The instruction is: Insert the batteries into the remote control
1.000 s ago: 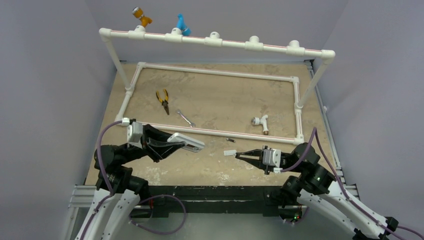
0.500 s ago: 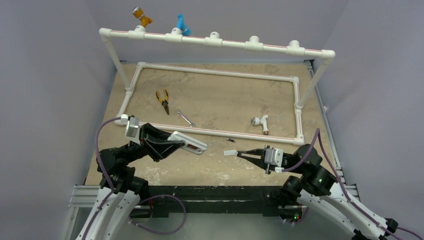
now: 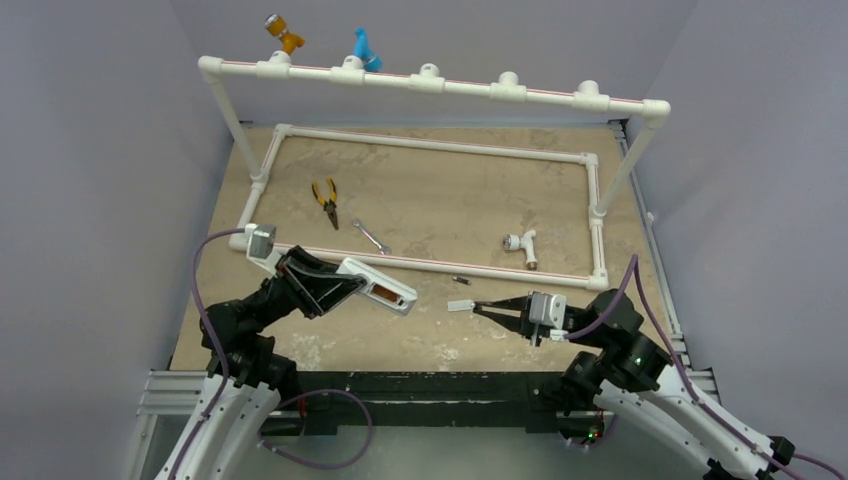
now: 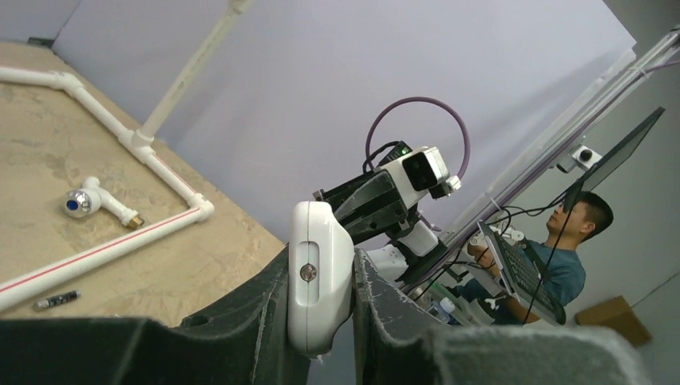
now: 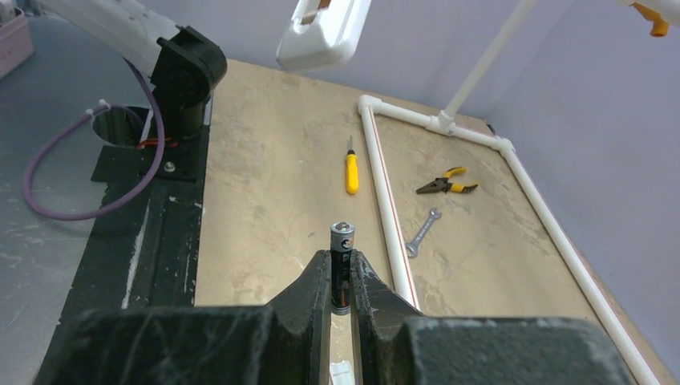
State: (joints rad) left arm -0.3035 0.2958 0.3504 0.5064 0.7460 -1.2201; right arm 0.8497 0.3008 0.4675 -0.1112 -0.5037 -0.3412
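Note:
My left gripper [image 3: 345, 286] is shut on the white remote control [image 3: 378, 285] and holds it above the table, long end pointing right, with an orange-brown recess showing on top. The left wrist view shows the remote's end [image 4: 319, 241] clamped between the fingers [image 4: 265, 313]. My right gripper [image 3: 480, 308] is shut on one battery [image 5: 341, 265], which stands upright between the fingers and points toward the remote [image 5: 325, 28]. The second battery [image 3: 461, 280] lies on the table by the near pipe, also in the left wrist view [image 4: 56, 300].
A small flat white cover piece [image 3: 459, 306] lies just left of the right fingertips. A white PVC pipe frame [image 3: 440, 265] holds yellow pliers [image 3: 324, 201], a silver wrench [image 3: 372, 237] and a white fitting [image 3: 521, 243]. A yellow-handled screwdriver [image 5: 351, 170] lies outside the frame.
My left arm has kept the remote in about the same place while tilting it. The right gripper with its battery has barely moved.

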